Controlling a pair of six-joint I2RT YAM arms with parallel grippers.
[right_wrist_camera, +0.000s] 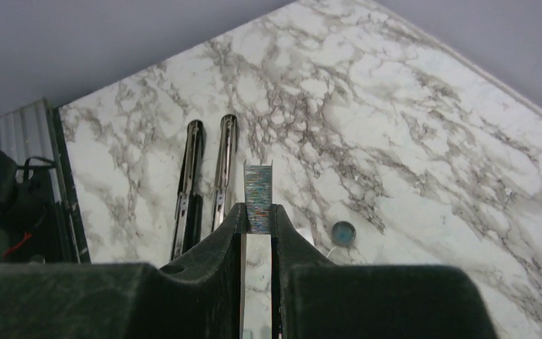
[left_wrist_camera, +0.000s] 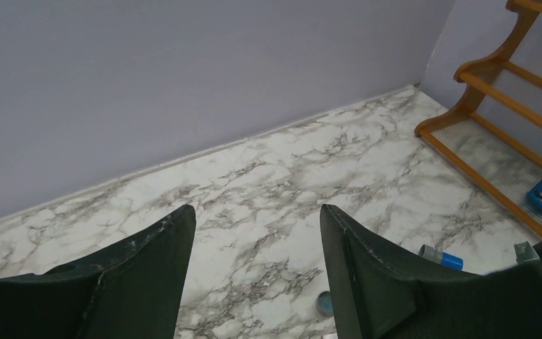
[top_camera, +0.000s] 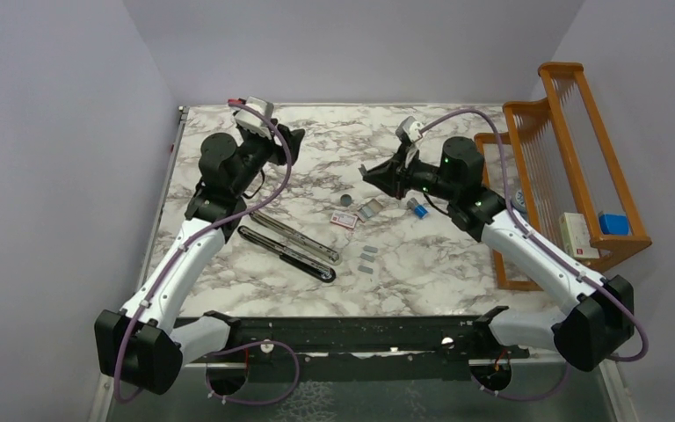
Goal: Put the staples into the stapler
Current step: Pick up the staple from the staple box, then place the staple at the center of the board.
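One strip [right_wrist_camera: 258, 191] of staples is grasped by the right claw [right_wrist_camera: 258, 212]. It stands between the two fingertips and sticks out past them. In the top view this claw [top_camera: 371, 173] hangs over the surface [top_camera: 439, 264], at 1 o'clock from the small white-and-red box [top_camera: 344, 221]. The stapler [top_camera: 288, 242] lies opened on the surface at 8 o'clock from the box, its two long parts side by side. A few loose strips [top_camera: 367, 257] lie at 5 o'clock from the box. The left claw [left_wrist_camera: 254, 212] is released, with its fingers wide apart and nothing between them. It is raised at 12 o'clock from the stapler, well apart from it.
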